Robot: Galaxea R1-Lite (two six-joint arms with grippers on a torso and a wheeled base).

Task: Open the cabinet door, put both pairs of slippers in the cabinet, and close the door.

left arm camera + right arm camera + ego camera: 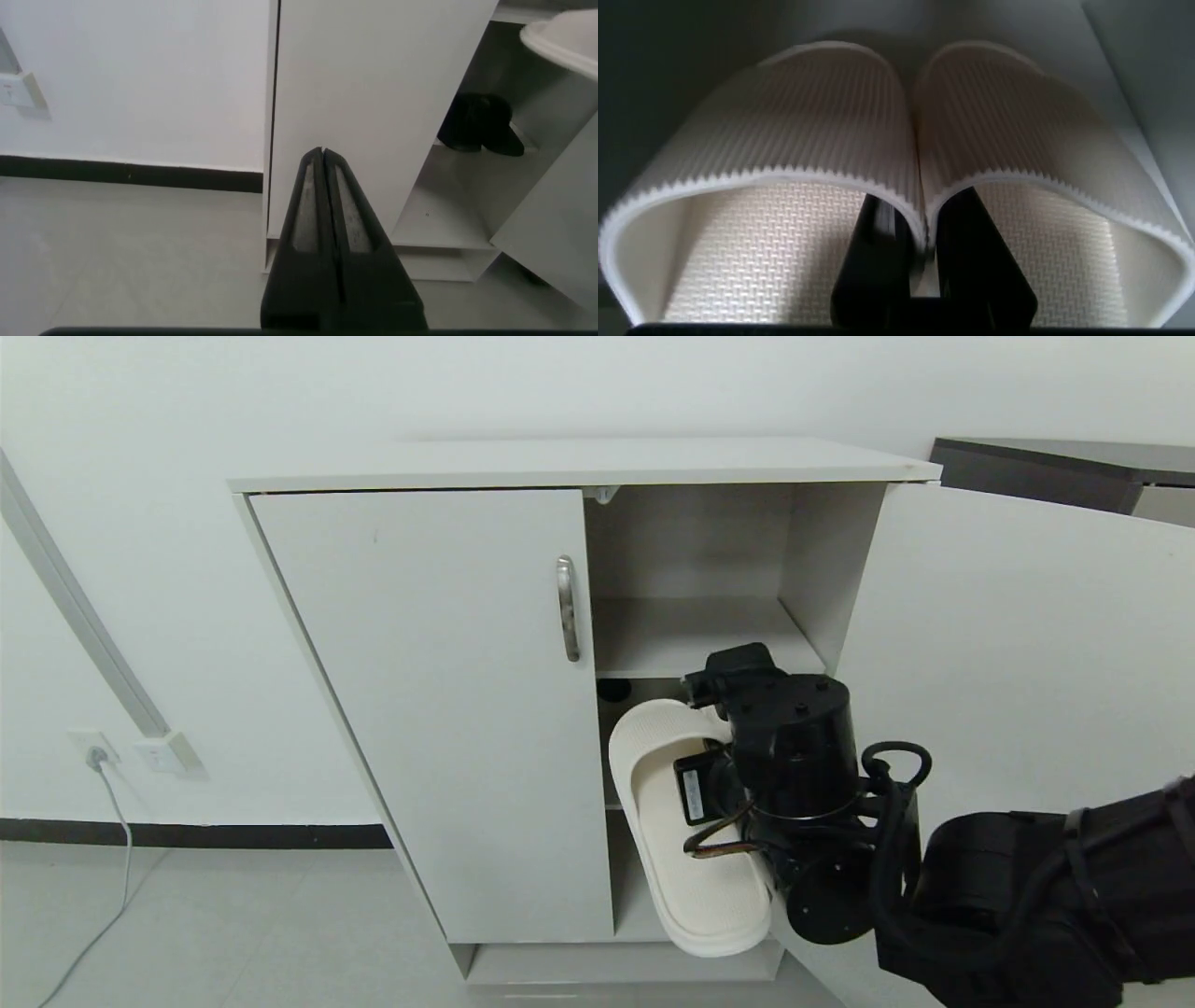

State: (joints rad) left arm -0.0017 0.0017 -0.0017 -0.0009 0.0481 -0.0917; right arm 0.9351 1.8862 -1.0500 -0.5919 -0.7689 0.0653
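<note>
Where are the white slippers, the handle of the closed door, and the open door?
white slippers [695, 891]: head view, heel end of the footbed.
door handle [567, 609]: head view, middle of the metal bar.
open door [1008, 644]: head view, its inner face.

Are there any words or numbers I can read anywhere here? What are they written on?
White sticker on the right arm's wrist: it has dark print, but it is too small to read.
Cabinet, white slippers and wall socket: no words, numbers or signs can be seen on them.
So nothing here can be read.
</note>
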